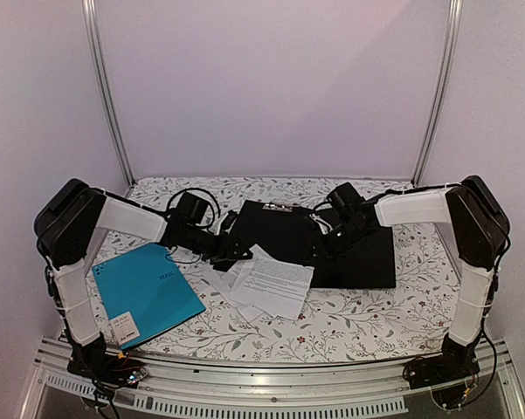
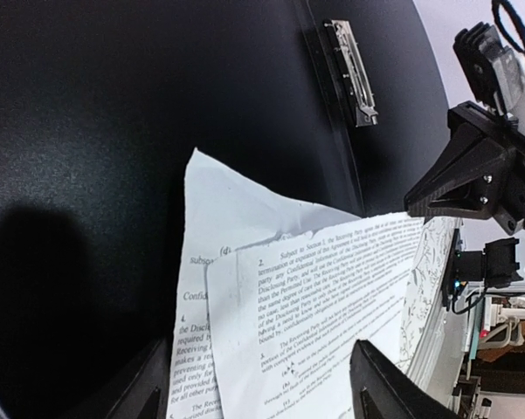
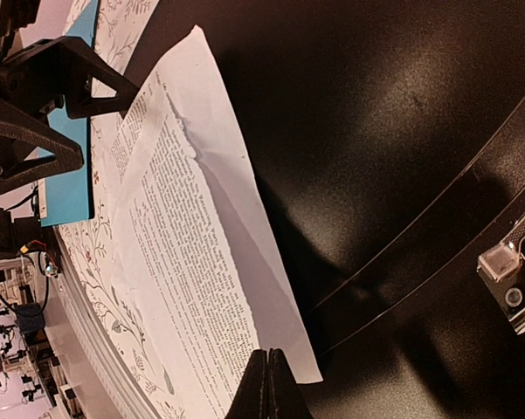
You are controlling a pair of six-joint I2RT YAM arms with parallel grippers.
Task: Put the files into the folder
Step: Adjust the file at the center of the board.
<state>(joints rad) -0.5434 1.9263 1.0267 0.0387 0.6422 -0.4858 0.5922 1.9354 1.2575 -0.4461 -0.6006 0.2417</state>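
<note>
- Top view: flower-patterned tablecloth (image 1: 358, 319), plain white walls (image 1: 271, 87), and two metal frame posts (image 1: 105, 87) at the back. Count is two folders and one loose fan of paper.
- The large flat black folder (image 1: 367, 262) lies open mid-table, long side running left-right. The teal-blue folder (image 1: 148, 292) sits well to its left. The white printed sheets (image 1: 266, 284) lie askew at its front-left, overlapping its edge.
- Left wrist view: left gripper (image 2: 262, 393) has its jaws wide apart, straddling the sheets. I can count two sheets here, with a corner pointing across the black folder toward its silver metal clip (image 2: 354, 74).
- Right wrist view: right gripper (image 3: 266, 384) has its jaws pressed together right at a sheet's edge on the black folder. Can't tell if it's actually pinching paper.
</note>
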